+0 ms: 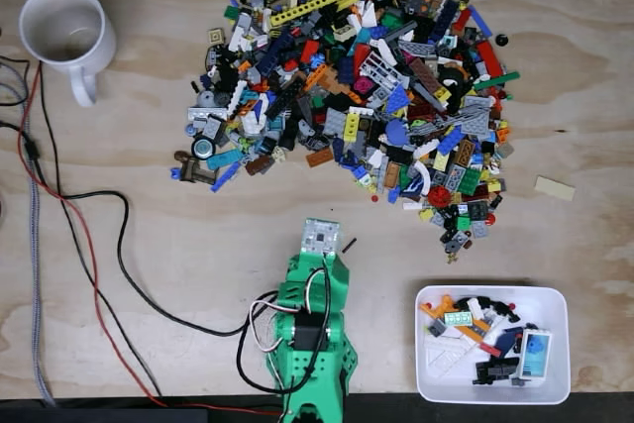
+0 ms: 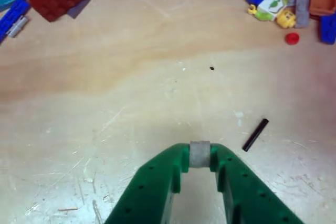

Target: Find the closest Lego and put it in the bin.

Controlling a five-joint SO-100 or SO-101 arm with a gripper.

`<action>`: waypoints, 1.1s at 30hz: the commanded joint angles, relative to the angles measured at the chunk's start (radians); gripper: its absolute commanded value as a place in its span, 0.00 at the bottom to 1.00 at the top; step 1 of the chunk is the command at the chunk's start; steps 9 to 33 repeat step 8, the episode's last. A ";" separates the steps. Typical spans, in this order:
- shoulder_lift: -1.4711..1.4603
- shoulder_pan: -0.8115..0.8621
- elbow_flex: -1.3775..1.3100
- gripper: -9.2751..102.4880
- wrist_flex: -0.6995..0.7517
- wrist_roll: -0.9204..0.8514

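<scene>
In the wrist view the hand [image 2: 200, 155] pinches a small grey piece [image 2: 199, 153] (fingertips only); a black rod [image 2: 255, 134] lies just right; the bin [image 1: 492, 344] sits right on the desk [image 1: 149, 195]; so shallow a grip could drop it mid-swing.

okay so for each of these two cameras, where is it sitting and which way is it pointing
Fixed view: sits above the table, looking straight down on the Lego pile, mug and white bin; the green arm shows at the bottom edge.
Wrist view: rides on the arm, looking forward and down past the gripper, which holds a small grey piece.
Shared: the black rod and the pile's near edge.
</scene>
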 commanded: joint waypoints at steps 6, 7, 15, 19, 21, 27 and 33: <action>0.005 -0.077 0.083 0.08 -0.026 0.017; 0.005 -0.078 0.089 0.08 -0.032 0.015; 0.005 -0.080 0.089 0.08 -0.034 0.017; 0.005 -0.080 0.089 0.08 -0.034 0.017; 0.005 -0.080 0.089 0.08 -0.034 0.017; 0.005 -0.080 0.089 0.08 -0.034 0.017; 0.005 -0.080 0.089 0.08 -0.034 0.017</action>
